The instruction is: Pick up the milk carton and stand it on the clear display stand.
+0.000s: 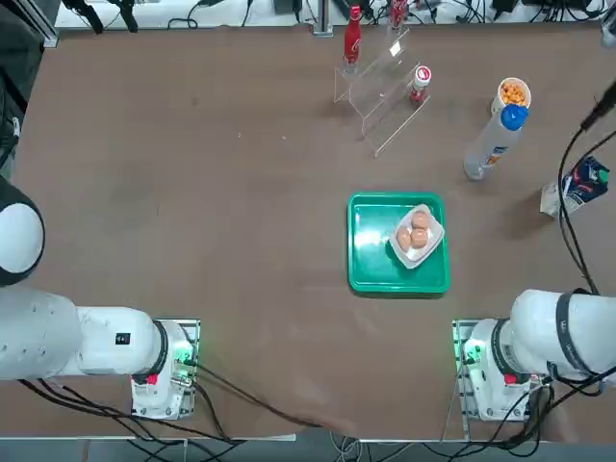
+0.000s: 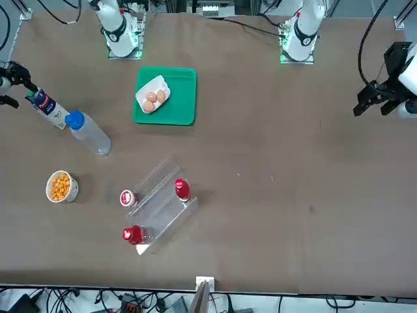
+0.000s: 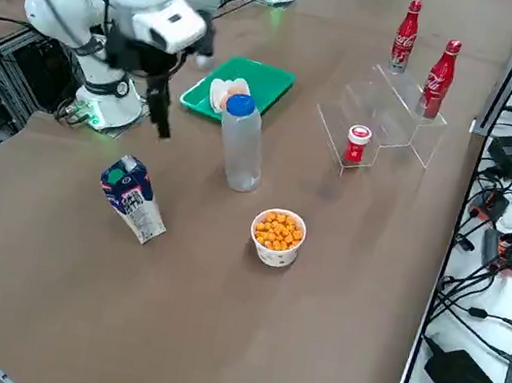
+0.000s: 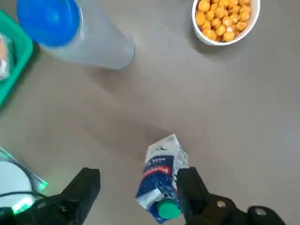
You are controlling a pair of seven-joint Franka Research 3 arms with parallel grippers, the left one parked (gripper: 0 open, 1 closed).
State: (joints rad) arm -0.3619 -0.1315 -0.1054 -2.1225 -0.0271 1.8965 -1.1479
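The milk carton point(image 3: 132, 195), white and dark blue with a green cap, stands on the brown table near its right edge, also seen as milk carton point(image 1: 577, 188). My right gripper point(image 3: 160, 109) hangs above it, open, with nothing held. In the wrist view the milk carton point(image 4: 161, 180) lies below the gap of the right gripper point(image 4: 138, 194), close to one black finger point(image 4: 192, 192). The clear display stand point(image 1: 385, 91) sits at the far side of the table, well away from the carton; clear display stand point(image 3: 387, 110) carries two red bottles and a small red can.
A tall clear bottle with a blue cap point(image 3: 241, 145) and a cup of orange snacks point(image 3: 277, 236) stand between carton and stand. The green tray point(image 1: 371, 260) holds a white dish of eggs point(image 1: 418, 234). Cables hang at the table's right edge.
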